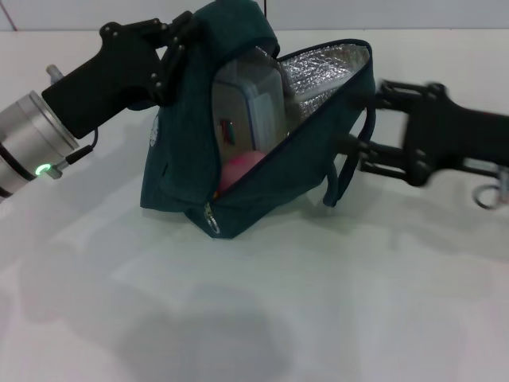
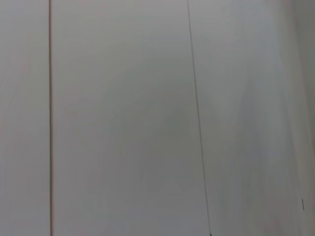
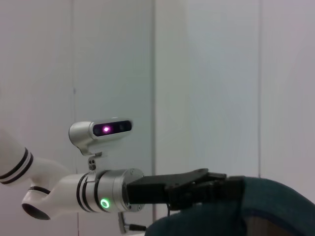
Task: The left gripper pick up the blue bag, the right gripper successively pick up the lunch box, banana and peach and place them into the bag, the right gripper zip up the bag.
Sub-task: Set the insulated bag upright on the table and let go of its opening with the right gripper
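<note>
Left end effector [image 1: 176, 48]: clamped on the top of the bag [image 1: 179, 167], holding it up on the bench [image 1: 318, 318]. Inside, box [image 1: 246, 107] standing on edge, peach [image 1: 238, 171] below it; banana not visible. Mouth gaping toward the robot and the right, opening's long axis slanting from low front up to the far right. Right end effector [image 1: 359, 155]: just beside the bag's right handle, not gripping it. For zipping, probably best: hold the top taut, find the pull, draw along that slant.

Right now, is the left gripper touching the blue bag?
Touching. In the head view the left gripper is clamped on the blue bag at its raised top edge.
</note>
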Controlling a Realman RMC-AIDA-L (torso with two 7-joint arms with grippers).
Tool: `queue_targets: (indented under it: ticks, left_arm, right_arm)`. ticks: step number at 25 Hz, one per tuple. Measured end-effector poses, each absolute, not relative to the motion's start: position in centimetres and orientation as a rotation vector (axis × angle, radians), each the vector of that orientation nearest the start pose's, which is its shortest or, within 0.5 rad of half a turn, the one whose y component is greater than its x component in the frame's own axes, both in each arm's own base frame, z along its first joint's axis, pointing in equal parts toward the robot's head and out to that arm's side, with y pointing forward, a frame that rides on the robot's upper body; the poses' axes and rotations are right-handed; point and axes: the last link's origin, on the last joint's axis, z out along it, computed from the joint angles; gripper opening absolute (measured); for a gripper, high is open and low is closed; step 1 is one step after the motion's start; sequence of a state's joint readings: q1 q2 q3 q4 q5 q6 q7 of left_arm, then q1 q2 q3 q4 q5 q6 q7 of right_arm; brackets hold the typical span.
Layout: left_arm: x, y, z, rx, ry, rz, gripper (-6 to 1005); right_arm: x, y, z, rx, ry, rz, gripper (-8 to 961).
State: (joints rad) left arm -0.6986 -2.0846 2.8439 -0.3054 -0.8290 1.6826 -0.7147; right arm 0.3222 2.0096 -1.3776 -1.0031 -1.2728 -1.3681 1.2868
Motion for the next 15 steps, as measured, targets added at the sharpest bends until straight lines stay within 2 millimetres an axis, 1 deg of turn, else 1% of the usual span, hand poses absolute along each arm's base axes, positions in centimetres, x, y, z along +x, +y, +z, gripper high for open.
queue_targets:
  ticks: [1,2,3,5,7,10,15]
  left_arm:
    - [-24.2,34.8,0.8,-2.203,-0.192,-1.129,35]
    - [-24.2,34.8,0.8,-2.203,-0.193,-1.128,35]
    - [-24.2,34.8,0.8,-2.203,-0.193,-1.127,35]
    - [-24.2,34.8,0.9,-2.202,-0.192,-1.124,35]
    - [-24.2,34.8,0.9,-2.202,-0.192,-1.124,35]
    - [-24.2,34.8,0.8,-2.202,-0.193,-1.127,35]
    - [-24.0,34.9,0.8,-2.204,-0.19,-1.13,35]
  right_arm:
    - [19.8,31.5,1.6,-2.647,0.16,0.976,593]
    - [19.8,31.5,1.6,-2.647,0.16,0.976,592]
    - [21.0,30.8,1.8,-2.668,0.19,0.956,590]
    - [22.4,30.0,1.4,-2.72,0.229,0.904,588]
    - [23.3,29.7,0.8,-2.747,0.268,0.859,587]
    - [24.1,30.1,-0.8,-2.762,0.343,0.804,586]
    - [23.9,31.8,-2.7,-2.752,0.394,0.727,583]
